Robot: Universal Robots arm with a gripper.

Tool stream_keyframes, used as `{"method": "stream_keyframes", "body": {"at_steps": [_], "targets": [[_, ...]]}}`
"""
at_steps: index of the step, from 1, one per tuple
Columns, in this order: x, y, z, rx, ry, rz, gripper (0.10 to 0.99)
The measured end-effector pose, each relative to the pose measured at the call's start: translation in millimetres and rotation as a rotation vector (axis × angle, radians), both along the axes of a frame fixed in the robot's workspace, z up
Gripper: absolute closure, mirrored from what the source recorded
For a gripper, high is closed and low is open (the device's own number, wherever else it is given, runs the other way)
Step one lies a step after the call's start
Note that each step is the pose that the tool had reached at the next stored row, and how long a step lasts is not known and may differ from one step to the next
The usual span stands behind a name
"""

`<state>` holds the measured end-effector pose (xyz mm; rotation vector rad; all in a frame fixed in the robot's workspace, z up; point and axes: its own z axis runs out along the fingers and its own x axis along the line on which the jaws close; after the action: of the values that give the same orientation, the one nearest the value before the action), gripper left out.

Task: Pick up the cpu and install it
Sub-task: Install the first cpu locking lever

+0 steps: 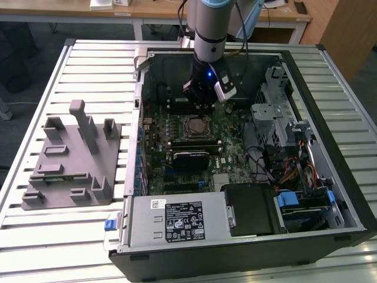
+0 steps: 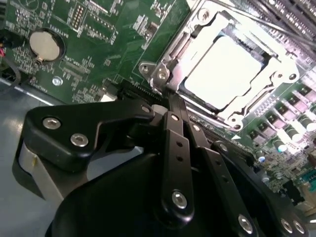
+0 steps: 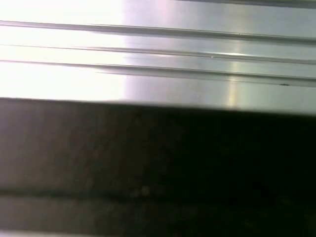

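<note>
Exterior view: the gripper [image 1: 203,106] hung inside the open computer case [image 1: 330,147], just above the cpu [image 1: 195,125] seated in the motherboard socket [image 1: 195,134]. Second wrist view: the gripper's [image 2: 173,104] fingers were together, empty, beside the socket frame [image 2: 163,74] around the pale cpu [image 2: 224,71].

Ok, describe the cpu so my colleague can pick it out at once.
Find the open computer case on the slatted table, then the green motherboard inside it. The cpu sits in the metal-framed socket just below the gripper: a pale silver square, unlike the dark chips around it.
</note>
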<state>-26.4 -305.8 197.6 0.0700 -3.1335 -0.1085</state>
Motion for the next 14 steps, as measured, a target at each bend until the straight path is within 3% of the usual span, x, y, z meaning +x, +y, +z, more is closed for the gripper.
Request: {"method": "stream_keyframes", "body": {"at_steps": [5,14], "targets": [[0.0,-0.1,12.6,-0.001,0.0003,0.000,0.980],[0.0,-6.6,13.1,-0.001,0.0004,0.000,0.980]]}}
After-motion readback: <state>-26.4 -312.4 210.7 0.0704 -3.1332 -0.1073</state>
